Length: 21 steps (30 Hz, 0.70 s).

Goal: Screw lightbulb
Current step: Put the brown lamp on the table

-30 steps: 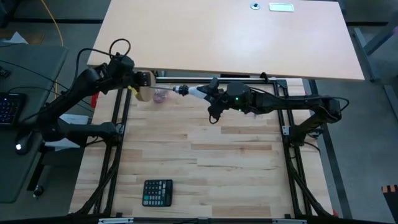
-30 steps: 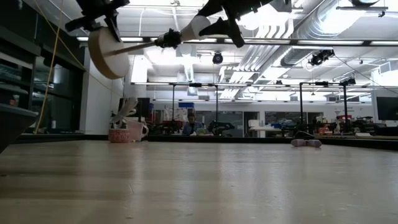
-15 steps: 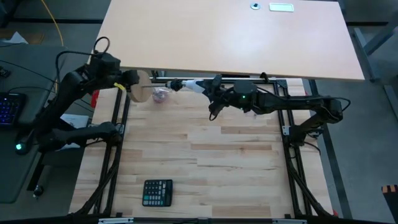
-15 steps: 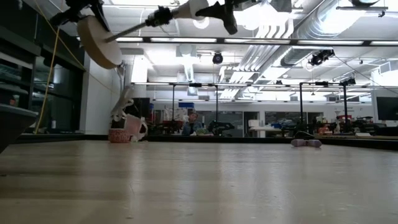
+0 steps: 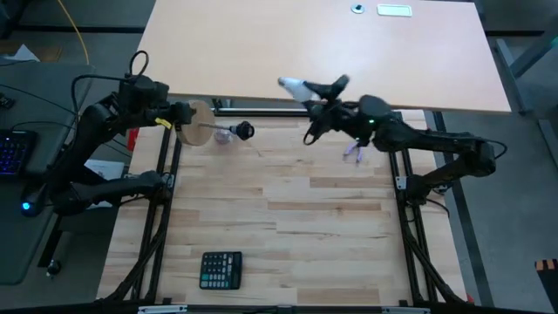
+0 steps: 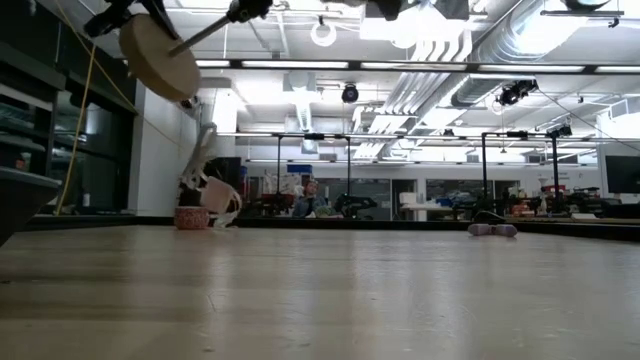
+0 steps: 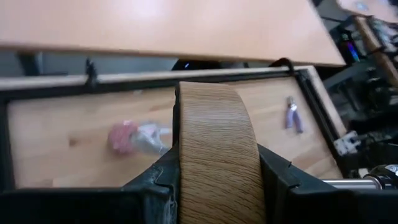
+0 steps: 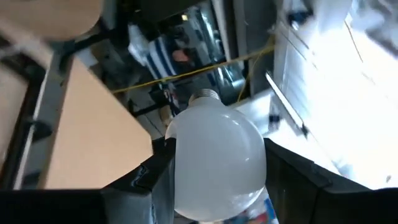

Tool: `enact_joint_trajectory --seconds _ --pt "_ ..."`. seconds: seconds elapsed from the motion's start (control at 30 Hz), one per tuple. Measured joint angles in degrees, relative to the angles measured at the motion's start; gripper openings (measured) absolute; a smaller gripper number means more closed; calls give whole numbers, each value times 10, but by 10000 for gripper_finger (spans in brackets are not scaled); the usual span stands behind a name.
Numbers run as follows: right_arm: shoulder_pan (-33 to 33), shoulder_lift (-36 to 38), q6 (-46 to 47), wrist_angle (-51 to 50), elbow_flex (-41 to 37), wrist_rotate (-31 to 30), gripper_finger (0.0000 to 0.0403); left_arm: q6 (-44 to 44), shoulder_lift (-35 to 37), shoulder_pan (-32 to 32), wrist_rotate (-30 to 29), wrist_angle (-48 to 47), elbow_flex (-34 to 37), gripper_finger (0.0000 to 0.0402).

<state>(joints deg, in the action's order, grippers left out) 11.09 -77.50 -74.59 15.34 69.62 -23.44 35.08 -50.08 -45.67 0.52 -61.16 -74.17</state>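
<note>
From my station, the high view puts the left gripper (image 5: 179,116) in the upper left of the frame, closed on the rim of the wooden disc (image 5: 199,123), which it holds on edge above the far side of the table (image 5: 288,218). My left wrist view confirms this: both dark fingers (image 7: 283,180) press the disc (image 7: 214,149) from either side. A thin rod runs from the disc to a black socket (image 5: 243,131) just right of it in the high view; in the low view the disc (image 6: 155,55) sits at upper left, tilted, with the rod slanting up to the right. The right gripper (image 5: 316,88) is at upper centre of the high view, raised over the edge of the tan board (image 5: 366,52), and grips the bulb (image 5: 292,85), whose white glass points left, well apart from the socket. In the right wrist view the bulb (image 8: 214,152) fills the space between the fingers, its metal base pointing away. A crumpled pink wrapper (image 5: 224,134) lies below the disc, small purple pliers (image 5: 353,153) right of centre, and a calculator (image 5: 221,269) at lower left.
</note>
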Motion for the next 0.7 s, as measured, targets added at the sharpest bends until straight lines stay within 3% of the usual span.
enact_joint_trajectory --seconds 0.37,0.7 --pt "-1 108 280 -170 0 -39 193 -97 -38 0 57 166 2 115" --pt "-1 166 493 -342 0 -30 193 -165 -141 5 182 274 3 115"
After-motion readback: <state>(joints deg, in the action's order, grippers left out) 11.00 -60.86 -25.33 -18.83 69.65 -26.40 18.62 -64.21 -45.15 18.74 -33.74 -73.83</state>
